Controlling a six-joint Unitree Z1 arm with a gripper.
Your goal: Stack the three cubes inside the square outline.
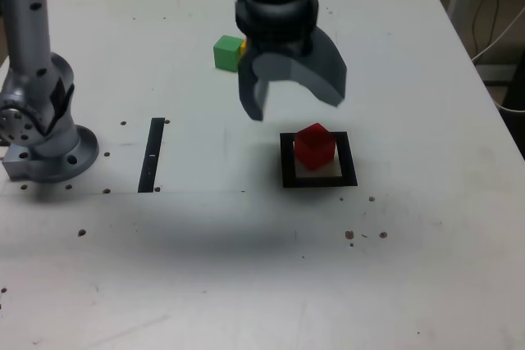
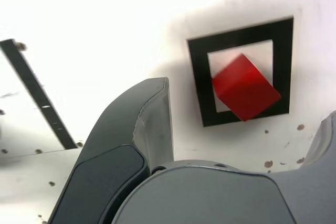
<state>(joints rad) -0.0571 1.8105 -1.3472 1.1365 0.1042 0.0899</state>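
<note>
While your gripper (image 1: 294,94) hangs spread and empty in the exterior view, the red cube (image 1: 313,146) sits inside the square outline (image 1: 318,179); the green cube (image 1: 227,52) lies far behind, touching the yellow cube (image 1: 243,48). Your wrist view shows the red cube (image 2: 244,87) overlapping the square outline's (image 2: 198,82) border.

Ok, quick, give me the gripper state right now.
Gripper: open, holding nothing, raised above the table; the red cube sits free in the square outline.
</note>
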